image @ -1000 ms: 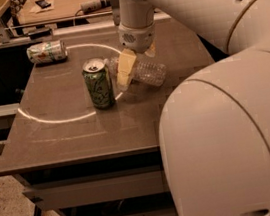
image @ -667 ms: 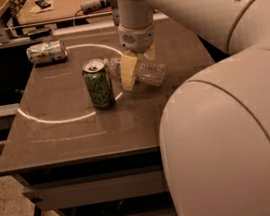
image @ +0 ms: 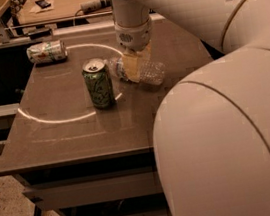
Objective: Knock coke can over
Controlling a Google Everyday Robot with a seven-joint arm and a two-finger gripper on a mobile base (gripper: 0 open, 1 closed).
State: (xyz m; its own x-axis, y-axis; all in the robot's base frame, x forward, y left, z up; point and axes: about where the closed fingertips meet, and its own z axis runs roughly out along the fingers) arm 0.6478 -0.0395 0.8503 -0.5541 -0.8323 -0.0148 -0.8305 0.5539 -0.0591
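Observation:
One can (image: 97,83) stands upright on the dark table (image: 69,140), near its middle. It is green with a pale pattern and a silver top; I cannot tell whether it is the coke can. My gripper (image: 132,70) hangs from the white arm (image: 131,14), pointing down, a short way right of this can and not touching it. It sits right over a clear plastic bottle (image: 144,70) that lies on its side.
A silver and green can (image: 46,51) lies on its side at the table's back left corner. A pale ring of light (image: 51,120) marks the tabletop. The robot's white body (image: 226,142) fills the right foreground. A cluttered desk (image: 59,5) stands behind.
My gripper has stayed in place and partly closed. The cans have not moved.

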